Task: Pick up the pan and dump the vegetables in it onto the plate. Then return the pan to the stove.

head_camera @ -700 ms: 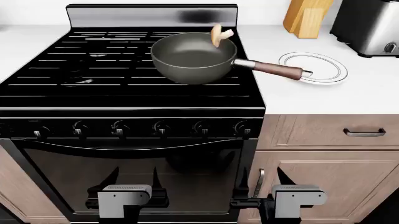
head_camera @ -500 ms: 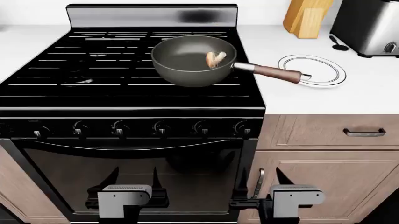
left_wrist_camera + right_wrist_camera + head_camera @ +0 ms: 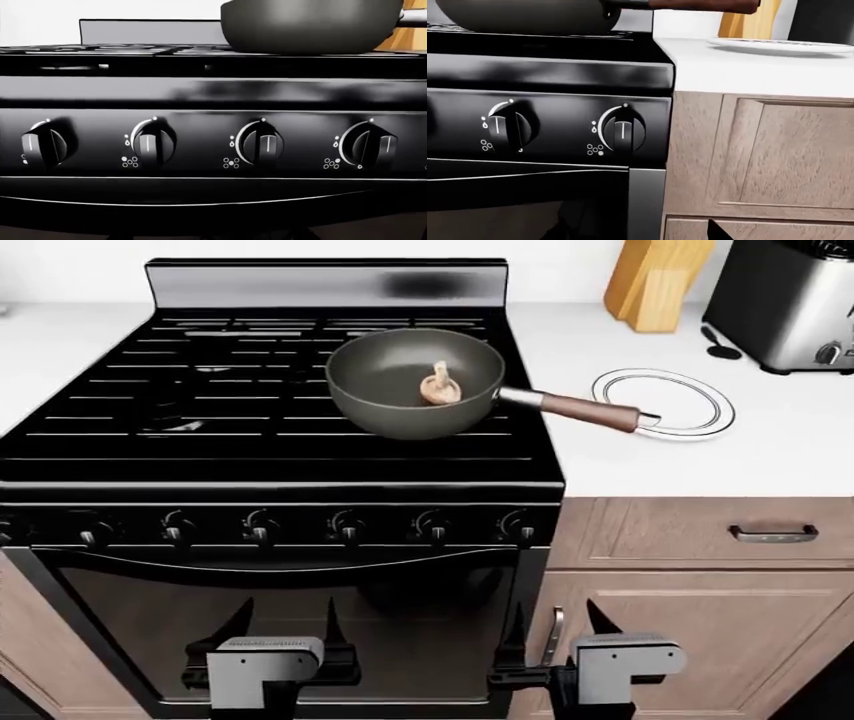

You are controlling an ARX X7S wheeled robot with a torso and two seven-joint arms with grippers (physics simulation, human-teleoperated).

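The pan is sitting on the right side of the stove, on the grates, with its wooden handle pointing right and reaching out over the white counter. The handle's tip is lying over the near left edge of the plate, which is resting flat on the counter just beside the stove. One small mushroom is standing in the pan, cap down near the middle of the bowl, stem up.

I am holding both arms low, in front of the oven door. My left gripper is hanging before the door glass, its two dark fingers standing apart with nothing between them. My right gripper is hanging at the seam between the stove and the wooden cabinet, fingers likewise spread and gripping nothing.

My left wrist camera is facing the row of knobs, with the pan's outer wall showing above them. A wooden block and a steel appliance are standing at the back of the counter.
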